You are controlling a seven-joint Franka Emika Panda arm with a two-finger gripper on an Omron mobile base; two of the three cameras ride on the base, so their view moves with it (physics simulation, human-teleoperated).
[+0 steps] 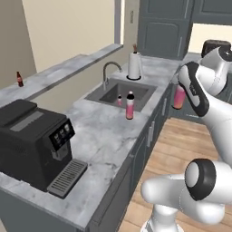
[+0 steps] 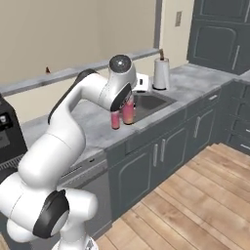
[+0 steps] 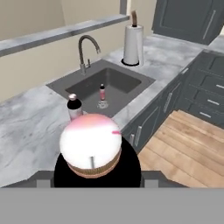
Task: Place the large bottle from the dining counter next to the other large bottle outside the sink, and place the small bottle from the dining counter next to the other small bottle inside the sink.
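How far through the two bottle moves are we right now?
Nothing is placed yet. The gripper holds the large pink bottle above the counter edge, near the other large bottle beside the sink. Still left: setting it down, then fetching the small brown bottle from the dining counter.

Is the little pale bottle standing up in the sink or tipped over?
Upright. In the hand view the small pale bottle stands on the floor of the sink, cap up, beside the drain.
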